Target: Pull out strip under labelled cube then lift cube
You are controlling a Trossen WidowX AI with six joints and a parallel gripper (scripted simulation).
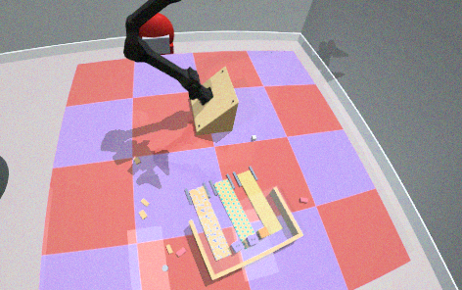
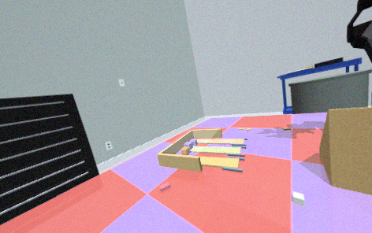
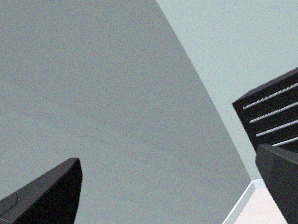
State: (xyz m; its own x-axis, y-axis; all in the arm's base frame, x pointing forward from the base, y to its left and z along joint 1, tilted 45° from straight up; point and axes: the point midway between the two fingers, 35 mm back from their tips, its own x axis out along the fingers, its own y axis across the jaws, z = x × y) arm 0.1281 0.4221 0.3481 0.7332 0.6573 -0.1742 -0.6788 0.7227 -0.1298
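My gripper [image 3: 172,161] is open and empty, its fingertips apart in the wrist view; it is outside the top and exterior views, far from the strips. An orange-and-white patterned strip [image 1: 207,220] [image 2: 225,141], a teal-dotted strip [image 1: 232,203] [image 2: 221,149] and a plain yellow strip [image 1: 260,202] [image 2: 221,162] lie side by side, their far ends inside a three-sided wooden frame [image 1: 257,257] [image 2: 179,162]. Near those ends are an orange cube [image 1: 264,232] [image 2: 185,150], a purple cube [image 1: 253,239] and another purple cube [image 1: 237,246]. Both purple ones show small dark marks. I cannot tell which cube rests on which strip.
Grey guide rails [image 1: 188,196] flank the strips' open ends. A wooden wedge [image 1: 218,110] [image 2: 351,149] carries the arm. A white block [image 1: 254,138] [image 2: 298,198], a pink block [image 1: 303,200] [image 2: 165,186] and several small pieces lie around. A red round object [image 1: 158,26] stands behind the arm.
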